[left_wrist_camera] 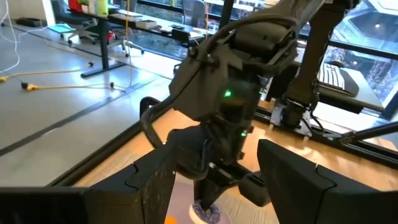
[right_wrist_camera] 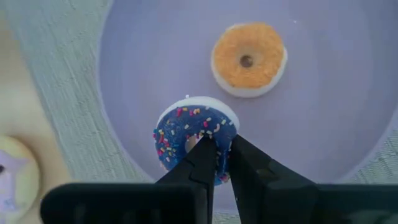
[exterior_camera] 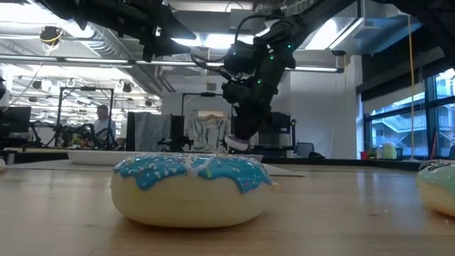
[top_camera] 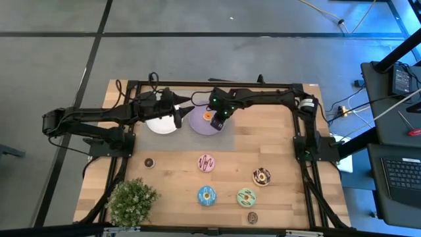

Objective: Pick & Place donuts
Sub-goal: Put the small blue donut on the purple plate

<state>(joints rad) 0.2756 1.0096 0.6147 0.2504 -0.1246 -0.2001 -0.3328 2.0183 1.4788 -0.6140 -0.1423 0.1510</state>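
The right gripper [right_wrist_camera: 216,163] is seen above the round lilac plate [right_wrist_camera: 323,118], and its two dark fingers are pressed together on the rim of a small dark-blue-iced mini donut with coloured sprinkles [right_wrist_camera: 189,134], which is pinched at the edge next to its hole. On the same plate, just beside this one but apart from it, a small orange-iced mini donut [right_wrist_camera: 249,59] is lying flat. The plate is placed on a pale grey woven mat [right_wrist_camera: 68,74] at the far side of the light wooden table [top_camera: 283,141]. The left gripper [top_camera: 176,117] is held over the round white plate [top_camera: 160,124], which is standing just beside the lilac one, and its fingers are spread with nothing between them (from its wrist camera the right arm is seen close in front). The larger donuts are laid on the near half of the table, well apart from the plates: a pink-iced ring donut [top_camera: 206,162], a chocolate-iced one with sprinkles [top_camera: 262,176], a blue-iced one [top_camera: 206,195] and a green-iced one [top_camera: 247,196]. A dark-brown mini donut [top_camera: 149,162] is lying nearer the left side, and another small brown one [top_camera: 252,218] near the front edge. A small green potted plant [top_camera: 131,201] is placed at the front left corner.
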